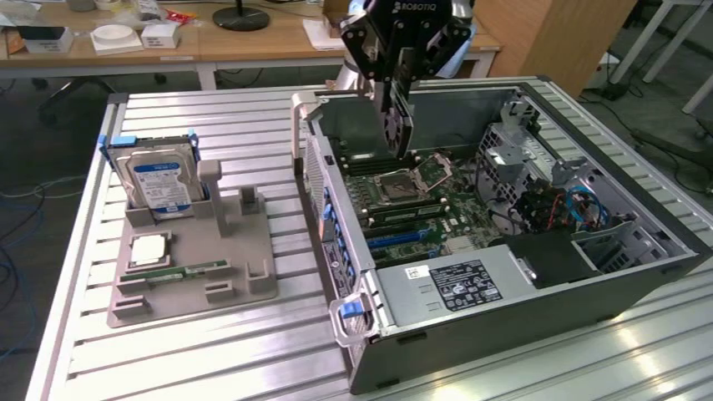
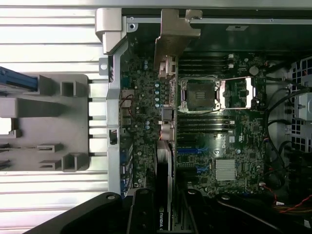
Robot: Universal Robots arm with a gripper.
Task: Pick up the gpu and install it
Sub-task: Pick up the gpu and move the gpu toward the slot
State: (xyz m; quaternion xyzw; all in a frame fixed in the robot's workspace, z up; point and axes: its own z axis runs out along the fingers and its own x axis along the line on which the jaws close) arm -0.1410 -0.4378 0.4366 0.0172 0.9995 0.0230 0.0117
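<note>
case (image 1: 624,267) (image 2: 113,97): lies open under the gripper (image 1: 402,67) (image 2: 163,212), exposing the motherboard (image 1: 446,200) (image 2: 214,122).
motherboard: below the gripper, slots facing up.
gpu (image 1: 396,117) (image 2: 163,168): hangs edge-down from the gripper, above the motherboard, unseated.
gripper: clamped on the gpu's top edge, holding it upright for the slot.

We see that the gripper (image 1: 398,71) is black, with the white word ROBOTIQ on its body, and its jointed fingers (image 1: 359,46) are glossy black.

Bright overhead light, glare on the slatted table (image 1: 223,355), shadow inside the computer case (image 1: 535,326)
</note>
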